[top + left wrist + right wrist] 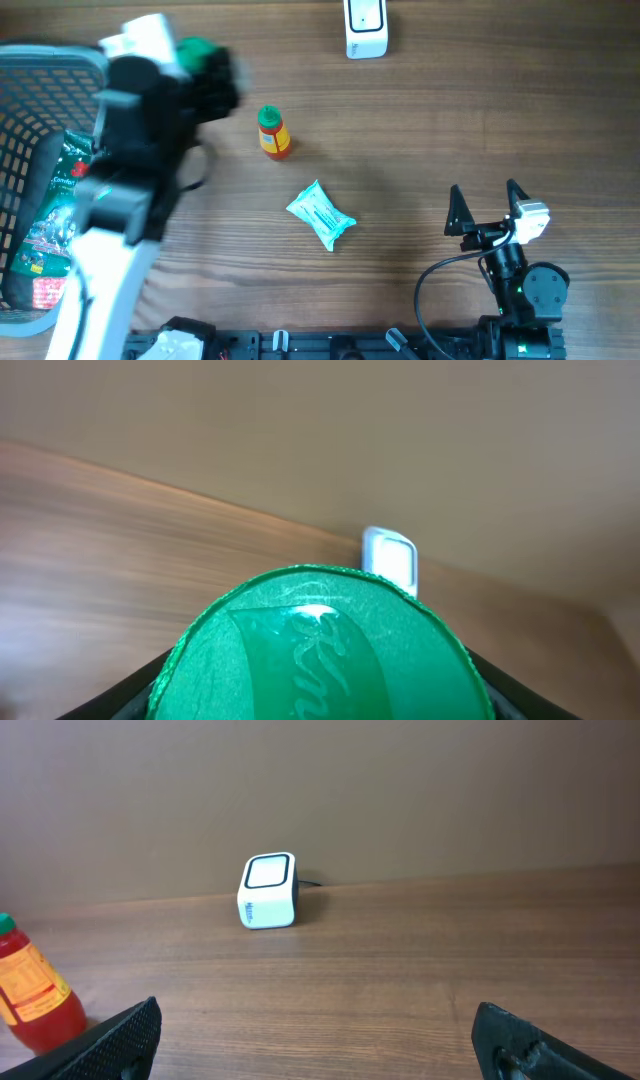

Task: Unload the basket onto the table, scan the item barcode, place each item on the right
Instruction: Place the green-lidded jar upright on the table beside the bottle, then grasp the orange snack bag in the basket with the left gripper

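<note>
A round green item (320,650) with raised script on its face fills the left wrist view, and my left gripper (320,698) is shut on it, black fingers (125,698) showing at either side. Overhead, the green item (197,49) sits at the tip of the blurred left arm, left of centre at the back. The white barcode scanner (365,28) stands at the far edge; it also appears as the scanner (390,558) just beyond the item and as the scanner (269,891). My right gripper (487,207) rests open at front right, nothing between its fingers (120,1040).
A red sauce bottle (273,133) with a green cap stands mid-table, also visible as the bottle (30,992). A light-blue packet (321,214) lies in front of it. A grey mesh basket (40,62) holding several packets occupies the left edge.
</note>
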`<state>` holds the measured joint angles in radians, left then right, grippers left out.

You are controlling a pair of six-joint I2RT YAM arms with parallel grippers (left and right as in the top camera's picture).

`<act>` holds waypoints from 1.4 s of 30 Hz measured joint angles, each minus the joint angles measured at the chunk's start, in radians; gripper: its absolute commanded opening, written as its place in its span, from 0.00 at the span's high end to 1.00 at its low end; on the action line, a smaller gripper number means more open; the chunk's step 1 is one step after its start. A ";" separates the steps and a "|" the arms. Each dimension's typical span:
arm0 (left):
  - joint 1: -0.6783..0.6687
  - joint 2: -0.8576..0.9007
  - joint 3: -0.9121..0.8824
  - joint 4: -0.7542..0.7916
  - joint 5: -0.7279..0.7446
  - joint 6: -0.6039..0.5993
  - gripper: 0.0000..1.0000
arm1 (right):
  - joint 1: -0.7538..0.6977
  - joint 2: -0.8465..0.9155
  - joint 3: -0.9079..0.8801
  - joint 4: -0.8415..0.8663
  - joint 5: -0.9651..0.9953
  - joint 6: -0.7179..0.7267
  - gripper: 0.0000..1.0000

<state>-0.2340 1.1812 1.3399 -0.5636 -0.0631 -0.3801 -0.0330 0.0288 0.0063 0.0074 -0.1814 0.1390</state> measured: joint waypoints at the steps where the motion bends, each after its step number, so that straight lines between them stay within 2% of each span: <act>1: -0.102 0.073 0.000 0.034 -0.005 0.001 0.29 | 0.000 0.000 0.000 0.000 0.000 0.000 0.00; 4: -0.283 0.264 0.000 0.110 -0.026 -0.002 0.29 | 0.000 0.000 0.000 0.000 -0.001 0.000 0.00; 7: -0.471 0.542 0.000 0.177 -0.036 -0.016 0.30 | 0.000 0.000 0.000 0.000 0.000 0.000 0.00; 12: -0.565 0.730 -0.002 0.130 -0.179 -0.069 0.29 | 0.000 0.000 0.000 0.000 0.000 0.000 0.00; 15: -0.576 0.745 -0.002 0.128 -0.231 -0.117 0.31 | 0.000 0.000 0.000 0.000 0.000 0.000 0.00; 19: -0.576 0.770 -0.019 0.121 -0.287 -0.137 0.24 | 0.000 0.000 0.000 0.000 0.000 0.000 0.00; 20: -0.576 0.782 -0.024 0.119 -0.299 -0.139 0.20 | 0.000 0.000 0.000 0.000 0.000 0.000 0.00; 21: -0.577 0.782 -0.024 0.121 -0.316 -0.142 0.00 | 0.000 0.000 0.000 0.000 0.000 0.000 0.00; 27: -0.578 0.759 -0.013 0.121 -0.494 -0.126 0.00 | 0.000 0.000 0.000 0.000 0.000 0.000 0.00; 30: -0.576 0.628 0.088 0.110 -0.520 -0.028 0.00 | 0.000 0.000 0.000 0.000 0.000 0.000 0.00; 31: -0.572 0.525 0.161 0.119 -0.528 0.014 0.00 | 0.000 0.000 0.000 0.000 0.000 0.000 0.00; 34: -0.484 0.291 0.233 0.098 -0.566 0.047 0.00 | 0.000 0.000 0.000 0.000 0.000 0.000 0.00; 37: -0.288 0.128 0.238 0.004 -0.668 -0.027 0.00 | 0.000 0.000 0.000 0.000 0.000 0.000 0.00; 39: -0.138 0.066 0.236 -0.119 -0.726 -0.158 0.00 | 0.000 0.000 0.000 0.000 0.000 0.000 0.00; 42: 0.123 0.011 0.238 -0.377 -0.751 -0.446 0.00 | 0.000 0.000 0.000 0.001 0.000 0.000 0.00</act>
<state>-0.1108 1.1923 1.5776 -0.9409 -0.8143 -0.8265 -0.0334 0.0288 0.0063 0.0086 -0.1818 0.1390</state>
